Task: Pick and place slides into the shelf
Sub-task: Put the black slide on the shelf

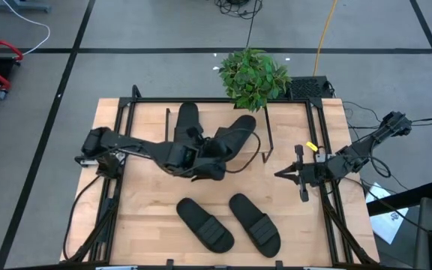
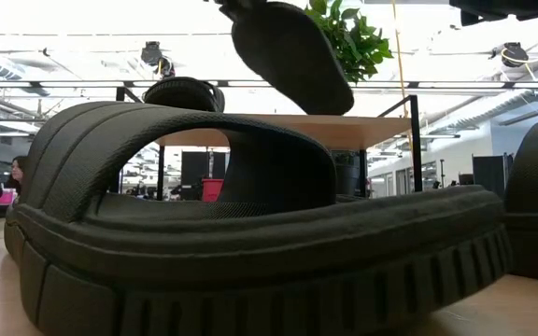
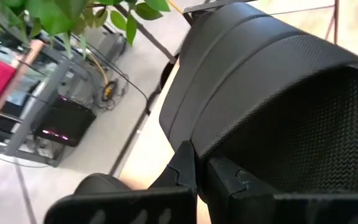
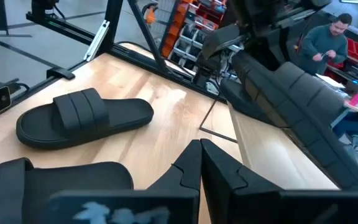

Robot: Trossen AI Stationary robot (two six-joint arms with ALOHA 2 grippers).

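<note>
1. Wooden tabletop [image 1: 148, 225]: two slides [image 1: 205, 223] lie diagonal at the near edge.
2. Left gripper [image 1: 210, 154] clamps a slide [image 1: 235, 135] tilted over the shelf [image 1: 287, 124], beside another slide [image 1: 186, 120] lying on it.
3. Right gripper [image 1: 291, 174] idle at the right, fingers closed, empty.

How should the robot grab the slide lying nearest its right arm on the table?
Probably by the wide ribbed strap of that slide, coming straight down from above. It lies flat, sole down, so the strap arches up as the only raised part, leaving a gap underneath for one finger. The right gripper waits close by with its fingers together; the left gripper is busy holding another slide over the shelf.
</note>
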